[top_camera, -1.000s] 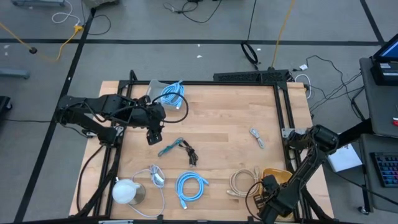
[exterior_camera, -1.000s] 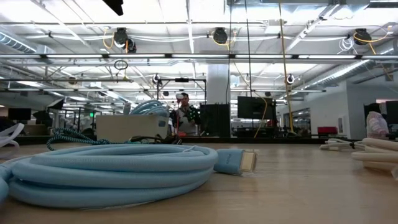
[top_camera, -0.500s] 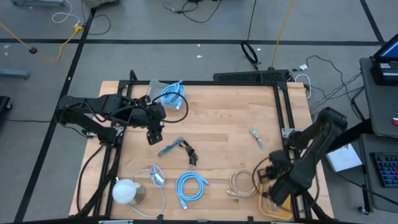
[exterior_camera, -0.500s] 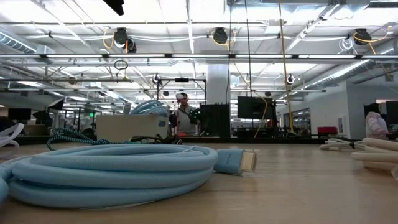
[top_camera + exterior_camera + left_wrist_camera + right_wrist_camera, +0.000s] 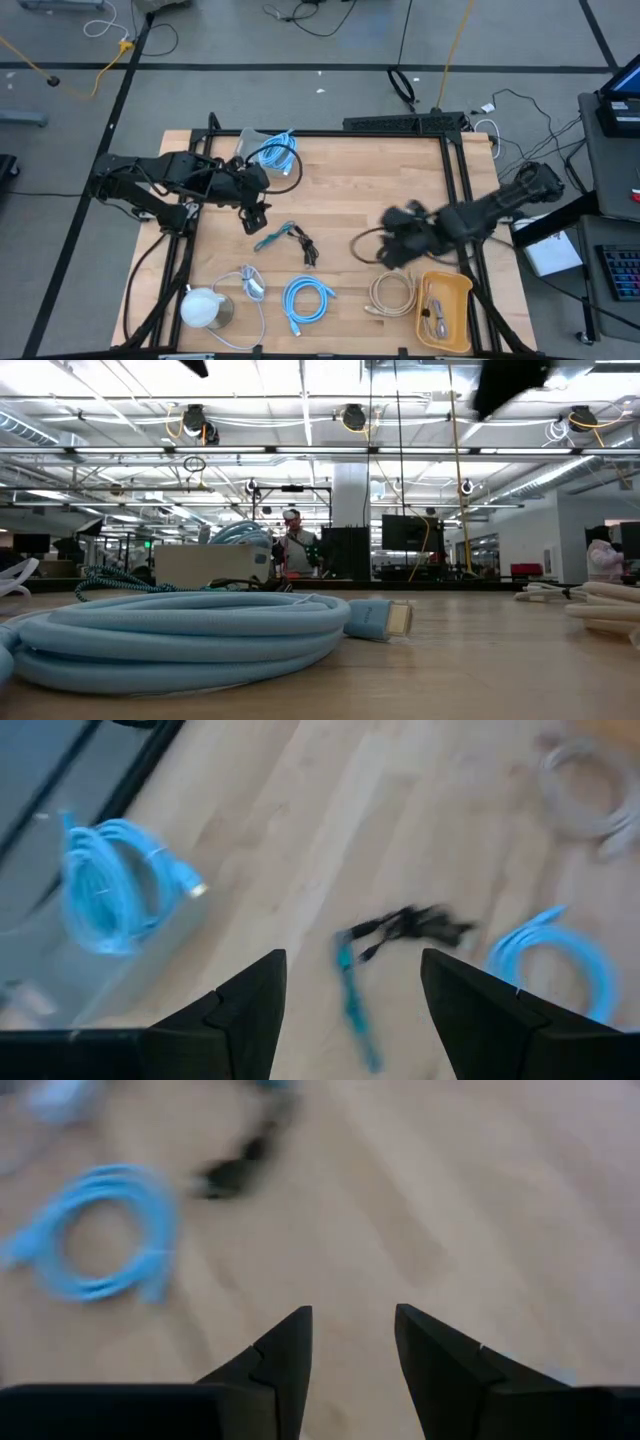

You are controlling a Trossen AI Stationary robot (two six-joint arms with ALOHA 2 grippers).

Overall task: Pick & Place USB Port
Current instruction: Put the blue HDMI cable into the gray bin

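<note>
Several cables lie on the wooden table (image 5: 340, 190). A teal and black one (image 5: 285, 240) is left of the middle, a light blue coil (image 5: 308, 300) is near the front, and a beige coil (image 5: 392, 293) lies beside it. A short silver-plugged cable (image 5: 413, 222) lies toward the right. A yellow tray (image 5: 462, 300) at the near right corner holds a small pale cable (image 5: 430, 315). My right gripper (image 5: 392, 250) hovers open above the table's middle right, with nothing between its fingers (image 5: 352, 1312). My left gripper (image 5: 256, 220) hangs open over the teal cable (image 5: 355, 1000). Which item is the USB port, I cannot tell.
A clear bin (image 5: 250, 145) with a blue coil (image 5: 278, 155) stands at the far left corner. A white round object (image 5: 200, 308) and a small cable (image 5: 250, 283) lie near left. The low view has the light blue coil (image 5: 180, 635) filling its foreground. A person stands far behind the table (image 5: 293, 545).
My right gripper has risen from the yellow tray at the near right corner and swung toward the table's middle, rolling as it went. The tray, hidden under the arm before, now shows with the pale cable in it. My left gripper has turned a little in place.
</note>
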